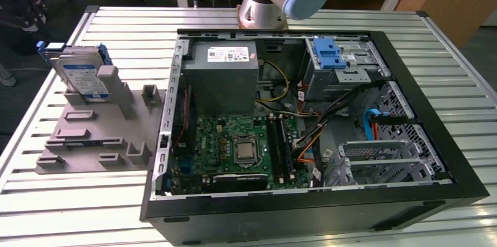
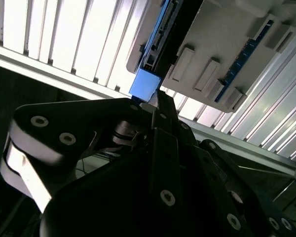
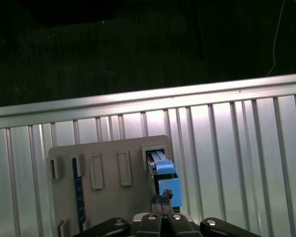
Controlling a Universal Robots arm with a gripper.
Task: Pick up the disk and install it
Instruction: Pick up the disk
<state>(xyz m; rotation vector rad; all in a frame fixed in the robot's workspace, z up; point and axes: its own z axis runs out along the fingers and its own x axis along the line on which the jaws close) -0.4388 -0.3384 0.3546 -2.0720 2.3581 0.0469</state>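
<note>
- The disk (image 1: 81, 76) stands on edge in a slot at the far end of the grey holder (image 1: 85, 142), with its blue-and-white label facing the near side and its blue bracket around it
- In both wrist views the disk shows edge-on, its blue bracket end close to the tool (image 3: 163, 201)
- The tool is lined up with that thin edge, right at the bracket; I cannot tell whether it touches the disk, but it is shut and not holding it
- The holder lies on the ribbed metal surface (image 1: 78, 212), at the exterior view's left of the open computer case (image 1: 311, 215)
- Inside the case, the silver drive cage (image 1: 345, 66) with a blue latch sits at the far right, and the grey metal box (image 1: 225, 78) is to its left
</note>
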